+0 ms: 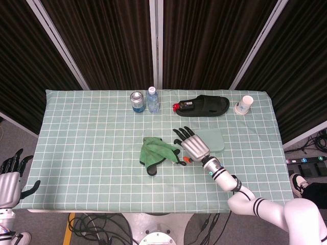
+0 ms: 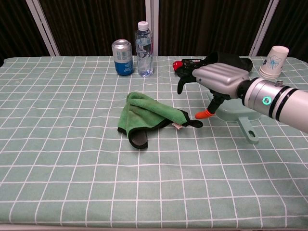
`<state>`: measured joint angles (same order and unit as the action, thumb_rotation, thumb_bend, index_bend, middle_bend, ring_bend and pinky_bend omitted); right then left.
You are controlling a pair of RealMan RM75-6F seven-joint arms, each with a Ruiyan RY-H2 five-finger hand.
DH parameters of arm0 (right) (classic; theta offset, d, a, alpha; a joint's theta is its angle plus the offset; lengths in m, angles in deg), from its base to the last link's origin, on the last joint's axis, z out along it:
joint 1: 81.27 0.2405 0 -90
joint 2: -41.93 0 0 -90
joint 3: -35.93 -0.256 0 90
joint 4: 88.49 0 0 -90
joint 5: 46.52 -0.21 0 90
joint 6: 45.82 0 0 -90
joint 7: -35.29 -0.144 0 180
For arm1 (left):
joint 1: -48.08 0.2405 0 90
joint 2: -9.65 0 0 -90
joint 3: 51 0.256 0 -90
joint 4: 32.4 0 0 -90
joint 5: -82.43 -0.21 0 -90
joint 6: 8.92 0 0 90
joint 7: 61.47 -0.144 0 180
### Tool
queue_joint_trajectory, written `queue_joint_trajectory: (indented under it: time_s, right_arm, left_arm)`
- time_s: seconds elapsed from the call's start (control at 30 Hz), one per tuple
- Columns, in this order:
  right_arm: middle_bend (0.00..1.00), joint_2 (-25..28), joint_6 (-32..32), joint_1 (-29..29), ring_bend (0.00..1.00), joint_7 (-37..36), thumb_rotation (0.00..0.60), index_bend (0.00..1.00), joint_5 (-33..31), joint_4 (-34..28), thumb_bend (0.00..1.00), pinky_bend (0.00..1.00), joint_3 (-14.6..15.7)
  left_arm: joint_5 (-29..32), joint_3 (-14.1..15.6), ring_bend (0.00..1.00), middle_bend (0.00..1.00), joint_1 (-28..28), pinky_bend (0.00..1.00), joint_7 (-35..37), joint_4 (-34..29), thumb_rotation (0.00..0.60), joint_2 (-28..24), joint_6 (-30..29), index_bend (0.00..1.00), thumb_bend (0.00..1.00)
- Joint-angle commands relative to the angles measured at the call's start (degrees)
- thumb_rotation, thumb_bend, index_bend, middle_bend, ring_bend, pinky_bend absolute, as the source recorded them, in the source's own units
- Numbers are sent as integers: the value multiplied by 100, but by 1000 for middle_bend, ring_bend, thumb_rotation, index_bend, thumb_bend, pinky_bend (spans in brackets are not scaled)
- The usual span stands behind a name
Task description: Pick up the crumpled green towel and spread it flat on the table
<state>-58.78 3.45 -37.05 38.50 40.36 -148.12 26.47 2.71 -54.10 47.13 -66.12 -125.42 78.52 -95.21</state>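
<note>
The crumpled green towel (image 1: 157, 154) lies bunched near the middle of the bench (image 1: 87, 138), folded over on itself with its dark edging and a small black hang loop trailing toward 3 o'clock, so nothing of it is yet flat. The right robot hand (image 1: 192, 145) hovers just beside that loop end, at 3 o'clock of the towel, fingers spread and holding nothing; in the chest view its orange-tipped thumb (image 2: 204, 114) points down near the loop, which I read as lining up for a pinch on a loose corner rather than the thick middle. It hangs over the pale green dustpan (image 2: 237, 113), which sits at 3 o'clock of the towel. The left robot hand (image 1: 11, 177) rests off the bench at 8 o'clock, fingers apart and empty, probably held back until a second corner is needed for spreading. Along the far edge at 12 o'clock stand a blue can (image 1: 136, 101) and a water bottle (image 1: 152, 99), with a black slipper (image 1: 204, 105) and paper cup (image 1: 244, 104) toward 1 and 2 o'clock, all well apart from the towel and leaving open cloth to lay it out.
</note>
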Motion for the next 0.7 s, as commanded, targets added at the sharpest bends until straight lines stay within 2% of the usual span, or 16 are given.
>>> queue_joint_trajectory:
  time_s: [0.03, 0.43, 0.7]
  right_arm:
    - [23, -139, 16, 93, 0, -21, 586, 308, 28, 152, 95, 0, 61]
    - [39, -373, 281, 323, 0, -209, 594, 310, 257, 283, 96, 0, 231]
    - [62, -633, 290, 442, 0, -319, 599, 347, 351, 496, 196, 0, 390]
  left_arm:
    - [8, -2, 124, 127, 9, 126, 17, 21, 600, -3, -1, 235, 294]
    - [30, -5, 124, 127, 21, 126, 63, 58, 600, 0, 24, 235, 294]
    - [54, 1, 124, 127, 30, 126, 100, 83, 600, 13, 53, 235, 293]
